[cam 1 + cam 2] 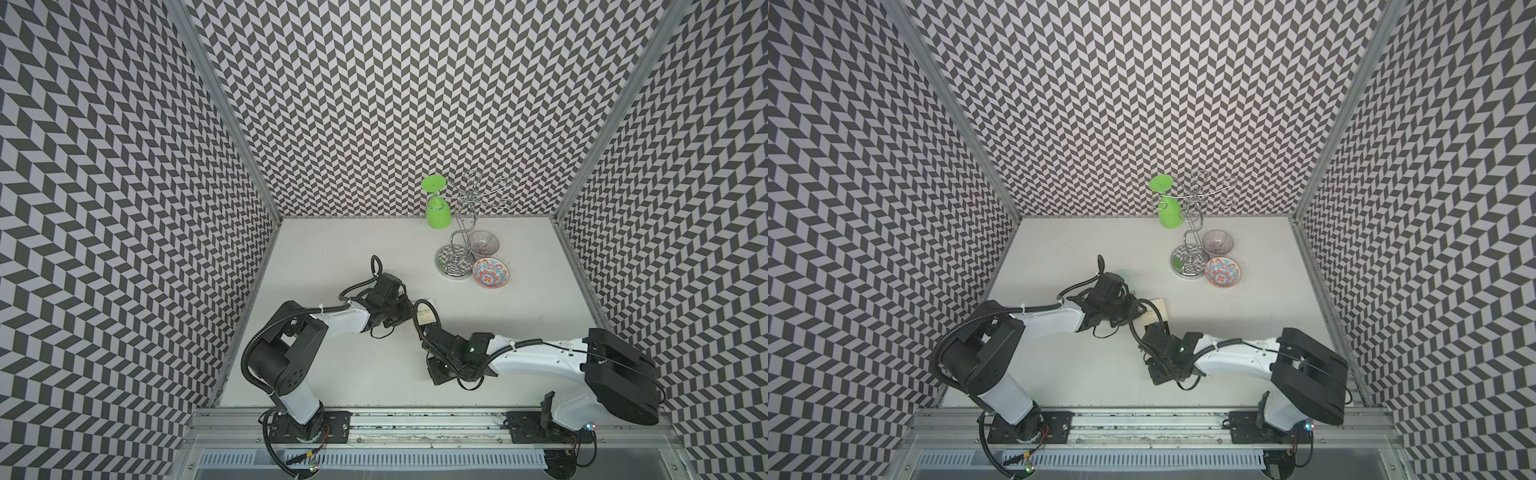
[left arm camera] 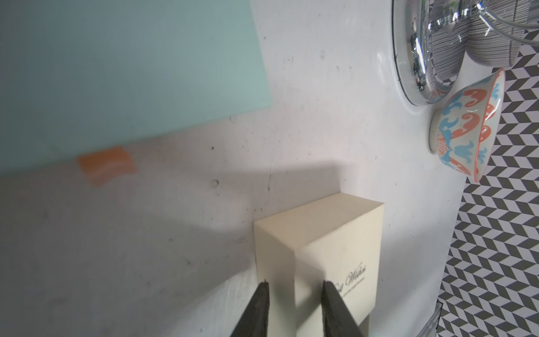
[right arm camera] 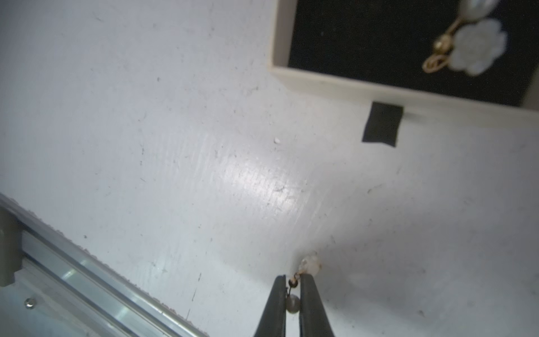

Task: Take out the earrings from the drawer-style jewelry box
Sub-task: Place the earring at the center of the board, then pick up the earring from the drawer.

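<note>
Right gripper (image 3: 293,280) pinches one earring (image 3: 309,263) near of the open drawer (image 3: 335,80), second earring (image 3: 478,46) lying farther inside; left gripper (image 2: 296,284) clamps box (image 2: 335,239).

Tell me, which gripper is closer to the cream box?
Left. The left gripper clamps the cream box itself; the right gripper is off it, over the table, pinching an earring.

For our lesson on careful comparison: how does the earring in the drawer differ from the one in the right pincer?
The drawer earring lies loose on the black lining of the drawer; the held earring is outside, pinched in the right pincer above the table. The drawer earring shows a broad white flower; the held earring also shows a white flower, with a small bead and a pale drop. Both join pale pieces with gold-coloured links.
</note>
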You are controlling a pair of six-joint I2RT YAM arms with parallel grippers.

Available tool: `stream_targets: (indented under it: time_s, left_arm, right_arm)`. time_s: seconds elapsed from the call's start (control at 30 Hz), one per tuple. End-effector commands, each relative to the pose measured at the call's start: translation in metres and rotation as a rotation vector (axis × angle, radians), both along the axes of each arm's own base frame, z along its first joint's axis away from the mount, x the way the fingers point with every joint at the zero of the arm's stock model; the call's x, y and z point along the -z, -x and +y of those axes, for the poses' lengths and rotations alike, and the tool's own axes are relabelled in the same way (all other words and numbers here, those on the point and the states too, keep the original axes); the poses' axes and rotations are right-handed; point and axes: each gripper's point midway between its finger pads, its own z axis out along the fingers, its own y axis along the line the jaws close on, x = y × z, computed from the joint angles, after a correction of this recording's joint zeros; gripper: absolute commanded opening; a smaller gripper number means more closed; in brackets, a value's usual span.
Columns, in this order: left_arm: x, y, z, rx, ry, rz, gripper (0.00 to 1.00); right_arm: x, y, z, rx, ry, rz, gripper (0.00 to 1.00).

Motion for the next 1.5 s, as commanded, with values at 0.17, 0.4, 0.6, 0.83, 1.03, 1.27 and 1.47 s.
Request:
stream_targets:
  time_s: [0.17, 0.4, 0.6, 0.83, 1.03, 1.27, 1.47]
  left_arm:
    - [0.017, 0.007, 0.011, -0.013, -0.046, 0.032, 0.32]
    - [0.016, 0.006, 0.01, -0.011, -0.045, 0.03, 0.32]
    - [0.016, 0.007, 0.01, -0.007, -0.041, 0.029, 0.32]
    - [0.014, 0.007, 0.009, -0.005, -0.033, 0.025, 0.32]
    - [0.013, 0.006, 0.008, -0.004, -0.032, 0.022, 0.32]
    - [0.016, 0.007, 0.009, -0.004, -0.035, 0.028, 0.32]
    - [0.014, 0.006, 0.008, -0.003, -0.033, 0.025, 0.32]
  right_arm:
    - [0.0, -0.005, 0.02, 0.006, -0.044, -0.006, 0.18]
    - [-0.016, -0.01, 0.019, 0.027, -0.056, -0.036, 0.25]
    - [-0.051, -0.027, 0.019, 0.074, -0.056, -0.122, 0.26]
    - [-0.083, -0.076, 0.004, 0.21, -0.006, -0.24, 0.24]
    - [-0.077, -0.112, 0.002, 0.204, 0.033, -0.226, 0.22]
    - [-0.053, -0.119, -0.003, 0.212, 0.101, -0.19, 0.22]
    - [-0.035, -0.125, -0.005, 0.194, 0.139, -0.175, 0.22]
